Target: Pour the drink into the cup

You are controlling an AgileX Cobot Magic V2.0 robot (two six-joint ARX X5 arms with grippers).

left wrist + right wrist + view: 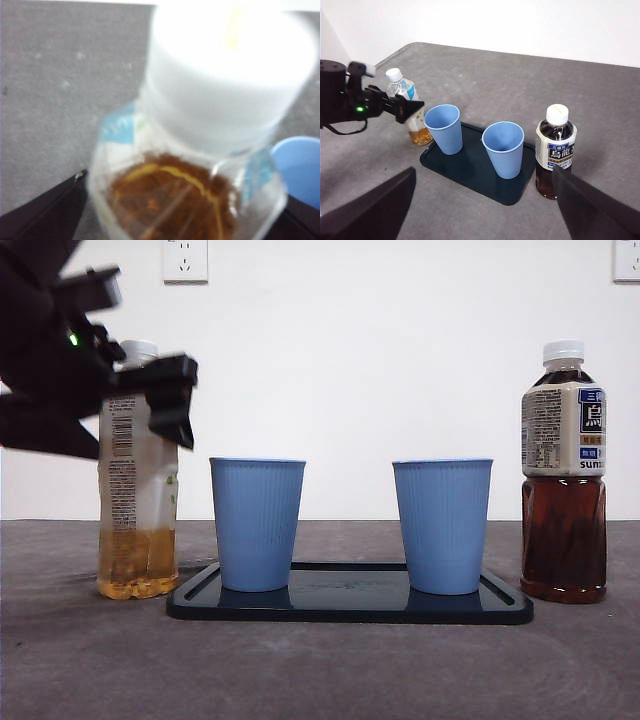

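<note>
The grey counter (320,670) runs across the front view under a white wall (380,360) that carries two sockets (185,260). A dark tray (350,600) lies flat on the counter's middle and bears two blue cups, the left cup (257,523) and the right cup (441,525), both upright, open at the top and well apart from each other. The left arm (45,370) comes in big and dark from the upper side edge, a small green light showing on it. Its left gripper (150,405) sits at the upper part of the pale bottle (137,480), with jaws spread on either side of the bottle's shoulder; whether they press the plastic cannot be told from the blurred left wrist view. That bottle stands upright on the counter just beside the tray's end, nearest the left cup, its white cap (139,348) on and amber drink filling only the lowest part. The dark bottle (563,475) stands upright at the tray's other end, just beside the right cup, nearly full of brown tea, its white cap on and a label around its upper half. The right gripper (480,220) hangs high over the counter's near side, well apart from everything, its jaws spread wide and holding nothing.
</note>
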